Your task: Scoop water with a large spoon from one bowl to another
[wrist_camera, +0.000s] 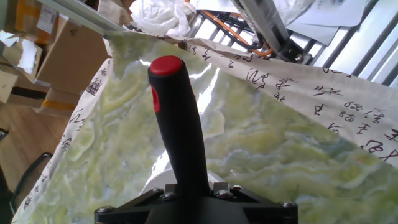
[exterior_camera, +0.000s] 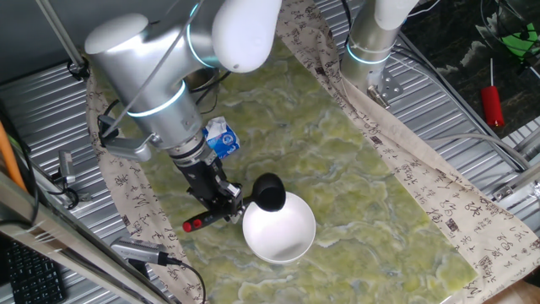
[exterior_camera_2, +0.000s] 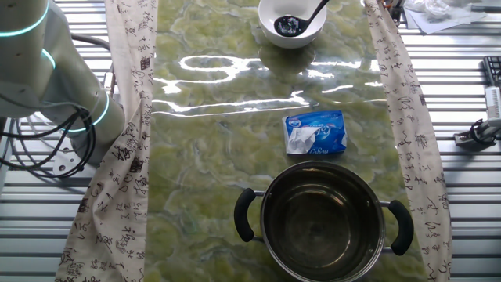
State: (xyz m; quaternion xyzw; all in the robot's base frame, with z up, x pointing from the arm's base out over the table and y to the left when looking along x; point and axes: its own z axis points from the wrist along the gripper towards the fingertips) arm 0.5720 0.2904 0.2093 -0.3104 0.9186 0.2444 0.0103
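My gripper [exterior_camera: 226, 201] is shut on the handle of the black ladle [exterior_camera: 268, 192], near its scoop. The ladle's scoop hangs over the far rim of the white bowl [exterior_camera: 280, 232]. In the other fixed view the scoop [exterior_camera_2: 288, 25] sits inside the white bowl [exterior_camera_2: 270, 30] at the far end of the table. The steel pot [exterior_camera_2: 322, 223] with two black handles stands at the near end, apart from the gripper. In the hand view the ladle handle [wrist_camera: 180, 134] rises between my fingers, red tip upward, with a bit of the white bowl [wrist_camera: 160, 184] beside it.
A blue and white packet [exterior_camera_2: 315, 132] lies between the pot and the bowl, also beside my arm [exterior_camera: 221, 138]. A second robot base [exterior_camera: 371, 38] stands at the table's far edge. A red-handled screwdriver [exterior_camera: 492, 103] lies off the mat. Patterned cloth [exterior_camera: 439, 198] borders the green mat.
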